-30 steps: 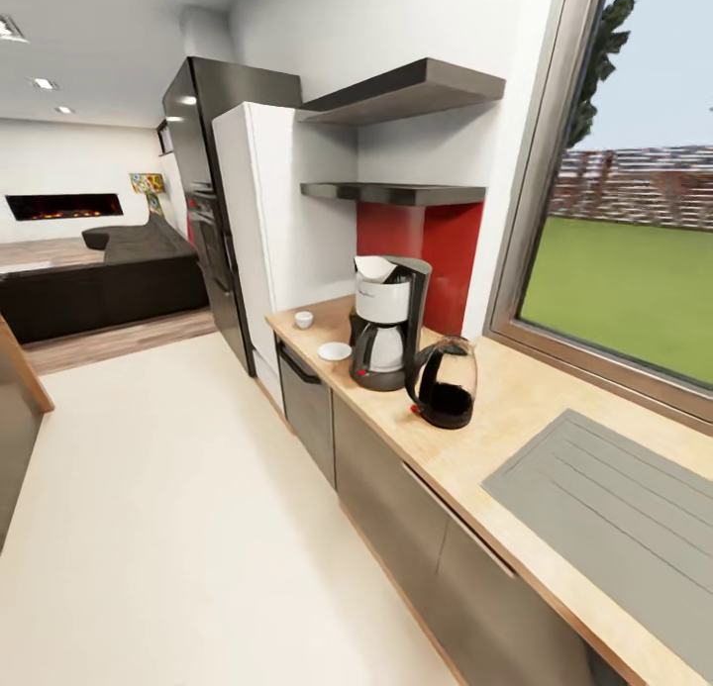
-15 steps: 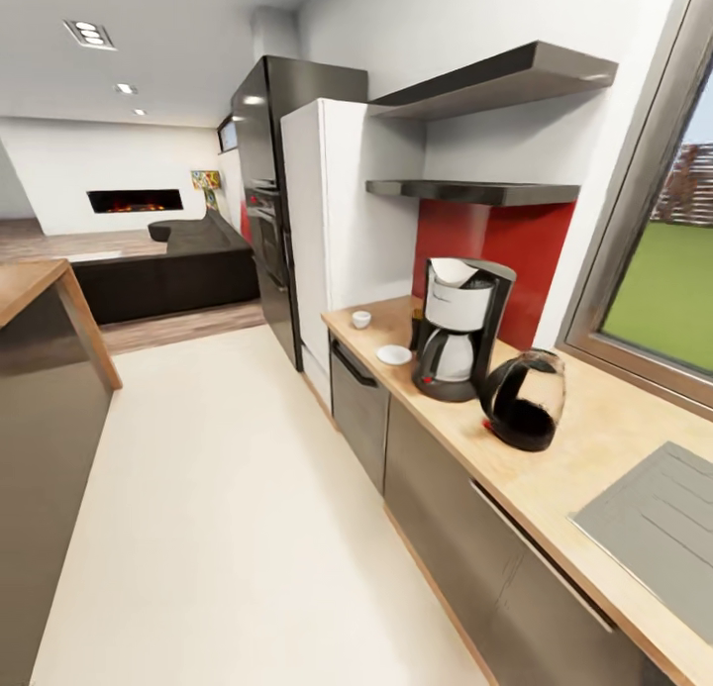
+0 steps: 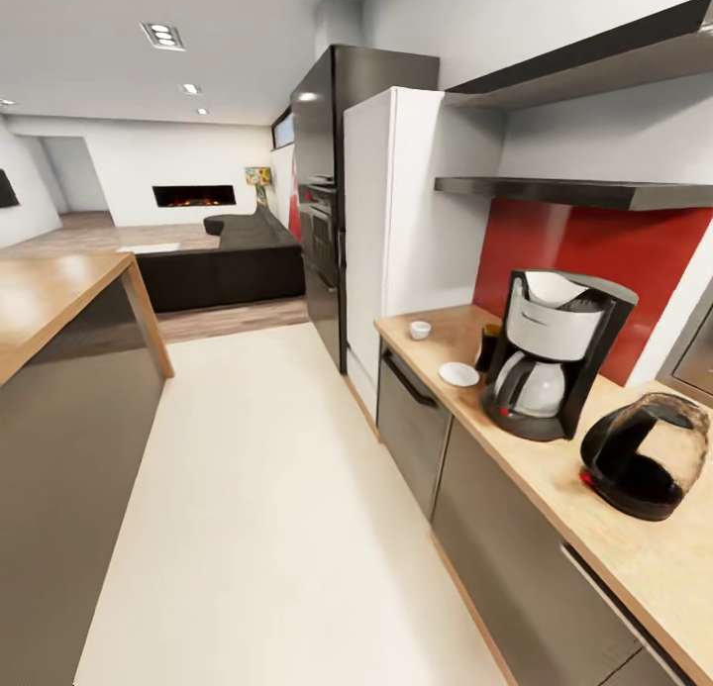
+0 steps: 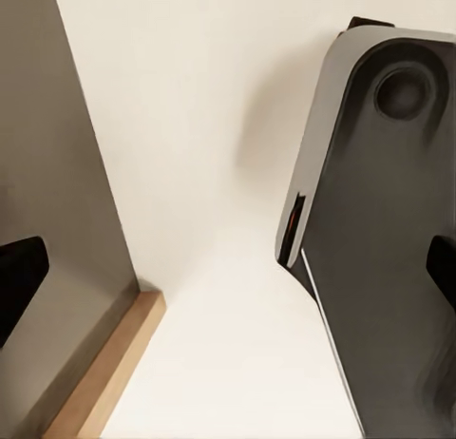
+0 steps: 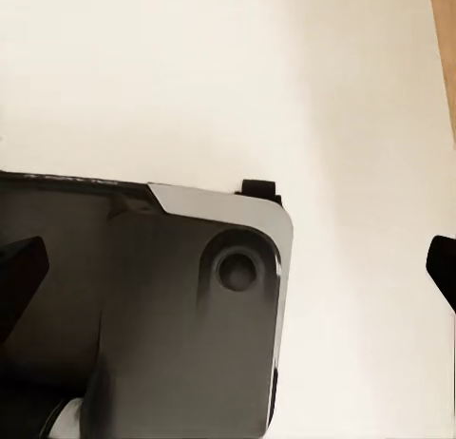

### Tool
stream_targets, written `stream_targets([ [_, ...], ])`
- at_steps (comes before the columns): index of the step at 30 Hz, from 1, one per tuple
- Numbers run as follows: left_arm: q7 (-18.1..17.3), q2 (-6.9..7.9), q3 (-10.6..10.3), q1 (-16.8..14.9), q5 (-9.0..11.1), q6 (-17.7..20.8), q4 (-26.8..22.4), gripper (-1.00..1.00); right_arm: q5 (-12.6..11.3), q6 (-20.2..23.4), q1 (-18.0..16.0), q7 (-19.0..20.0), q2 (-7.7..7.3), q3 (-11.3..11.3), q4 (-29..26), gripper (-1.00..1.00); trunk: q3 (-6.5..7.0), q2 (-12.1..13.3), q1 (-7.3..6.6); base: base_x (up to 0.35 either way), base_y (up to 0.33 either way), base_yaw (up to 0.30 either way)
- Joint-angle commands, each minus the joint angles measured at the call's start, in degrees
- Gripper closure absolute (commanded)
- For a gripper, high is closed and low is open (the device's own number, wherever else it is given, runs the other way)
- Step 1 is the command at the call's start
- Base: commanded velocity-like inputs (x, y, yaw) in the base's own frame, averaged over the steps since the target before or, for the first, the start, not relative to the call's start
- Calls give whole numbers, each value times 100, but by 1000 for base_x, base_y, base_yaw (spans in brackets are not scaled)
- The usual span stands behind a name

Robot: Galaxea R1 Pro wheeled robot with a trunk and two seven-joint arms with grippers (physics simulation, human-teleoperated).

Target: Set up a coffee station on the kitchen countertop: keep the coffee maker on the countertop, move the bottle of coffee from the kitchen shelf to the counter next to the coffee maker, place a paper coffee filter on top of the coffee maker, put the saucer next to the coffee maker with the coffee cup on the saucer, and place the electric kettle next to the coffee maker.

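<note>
Sitting at the right of the head frame, the coffee maker [image 3: 553, 354] stands on the wooden desk [image 3: 594, 528] against the red backsplash [image 3: 594, 270], w/ a white paper filter [image 3: 551, 286] already in its top. The electric kettle [image 3: 649, 455] is just beside it toward the lower right, so those parts look done. A dark item, prob. the bottle of coffee [image 3: 489, 347], is tucked just behind the maker's left side; hard to be sure. The saucer [image 3: 458, 374] lies near the maker's left, bare, and the coffee cup [image 3: 420, 330] stands apart from it, further up the desk toward the white fridge [image 3: 396, 221]. Judging by that, cup onto saucer is what's left.

Nothing blocks the cup or saucer; the two wall shelves [image 3: 584, 186] hang above, so an arm reaching in has limited headroom. An island [image 3: 69, 389] fills the lower left, w/ open floor [image 3: 267, 528] between.

Both wrist views look down at floor and the robot's base [image 4: 380, 230]. Jaws on each arm are spread wide, holding nothing.
</note>
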Motion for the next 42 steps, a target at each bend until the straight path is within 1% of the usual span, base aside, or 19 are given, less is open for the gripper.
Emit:
stream_targets([
  [1, 15, 1, 41, -8, -60, -27, 12, -100, 42, -15, -3, 22, -2, -49, 0, -100, -15, -11, 6, 335, 14, 272],
  [10, 15, -4, 33, -8, -60, -27, 10, -100, 42, -15, -3, 22, -5, -49, 0, -100, -48, -11, 6, 334, 33, 272],
  [24, 15, -7, 32, -9, -52, -27, -5, -100, 43, -15, -3, 22, -9, -49, 0, -100, -88, -11, 6, 302, 210, 266],
  [29, 15, -8, 32, -14, -52, -27, -6, -100, 44, -20, -3, 31, -10, -49, 0, -100, -55, -11, 6, 302, 202, 154],
  [42, 15, -8, 32, -16, -51, -27, -6, -100, 43, -23, -3, 39, -10, -49, 0, -100, 57, -11, 6, 320, 130, 72],
])
